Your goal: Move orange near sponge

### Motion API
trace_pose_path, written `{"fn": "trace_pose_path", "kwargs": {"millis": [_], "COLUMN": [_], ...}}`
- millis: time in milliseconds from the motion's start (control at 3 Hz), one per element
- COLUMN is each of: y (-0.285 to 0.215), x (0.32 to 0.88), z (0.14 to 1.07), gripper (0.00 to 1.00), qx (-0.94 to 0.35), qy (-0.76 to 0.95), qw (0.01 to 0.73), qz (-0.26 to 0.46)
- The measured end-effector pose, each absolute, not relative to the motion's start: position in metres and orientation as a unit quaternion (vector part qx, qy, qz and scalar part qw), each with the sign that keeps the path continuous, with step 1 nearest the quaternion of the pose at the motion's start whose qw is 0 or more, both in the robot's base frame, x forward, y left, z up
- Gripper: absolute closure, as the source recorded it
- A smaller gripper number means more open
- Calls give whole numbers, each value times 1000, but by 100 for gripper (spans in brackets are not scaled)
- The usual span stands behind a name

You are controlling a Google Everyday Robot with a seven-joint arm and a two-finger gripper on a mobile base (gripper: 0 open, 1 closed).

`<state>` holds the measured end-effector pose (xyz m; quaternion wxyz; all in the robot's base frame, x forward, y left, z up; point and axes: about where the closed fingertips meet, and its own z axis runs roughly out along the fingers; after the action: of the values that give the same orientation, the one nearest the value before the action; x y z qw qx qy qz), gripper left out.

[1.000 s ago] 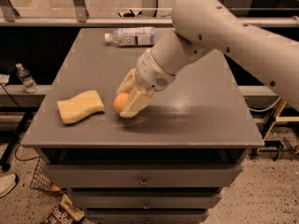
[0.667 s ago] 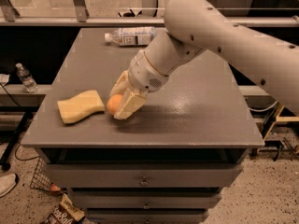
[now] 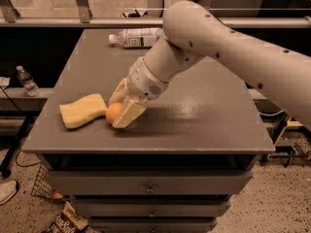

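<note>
Orange (image 3: 112,113): one small round fruit, held between the two cream fingers of the gripper (image 3: 115,113), which were clamped on it, one finger (image 3: 127,113) across its near right side and the other behind it. Position: front left part of the grey table (image 3: 204,125), low at the tabletop; whether it rested on the surface or hung just clear of it could not be told. Orientation: round, so no long axis to record; no stem or other mark showed, so no facing could be given. Gripper: angled down and to the left from the wrist, fingertips at the table surface. Sponge (image 3: 82,110): pale yellow, flat, wavy-sided, lying just left of the orange, its right end just beside the fruit and possibly touching; its long axis ran roughly left to right, the right end a little farther back. Progress, as judged: the carrying appeared essentially done, the orange being already next to the sponge; what remained was to let the fruit down if it was not yet down, open the fingers, and draw the gripper away without nudging fruit or sponge. Arm (image 3: 228,52): large, pale, reaching in from the right across the table. Other items: a clear plastic bottle (image 3: 138,37) lying on its side at the table's far edge, well apart; drawers (image 3: 150,183) beneath the top.
</note>
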<state>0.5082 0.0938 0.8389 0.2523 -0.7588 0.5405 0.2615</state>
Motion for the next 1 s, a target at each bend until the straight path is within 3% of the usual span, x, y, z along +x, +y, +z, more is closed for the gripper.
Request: {"fn": "trace_pose_path", "kwargs": {"millis": [333,1000], "y": [96,98], "x": [510,508], "z": [831,831], "gripper": [93,53], "qx": [-756,-758], "qy": [545,542], "qw": [245,243], "qz": [268,269]}}
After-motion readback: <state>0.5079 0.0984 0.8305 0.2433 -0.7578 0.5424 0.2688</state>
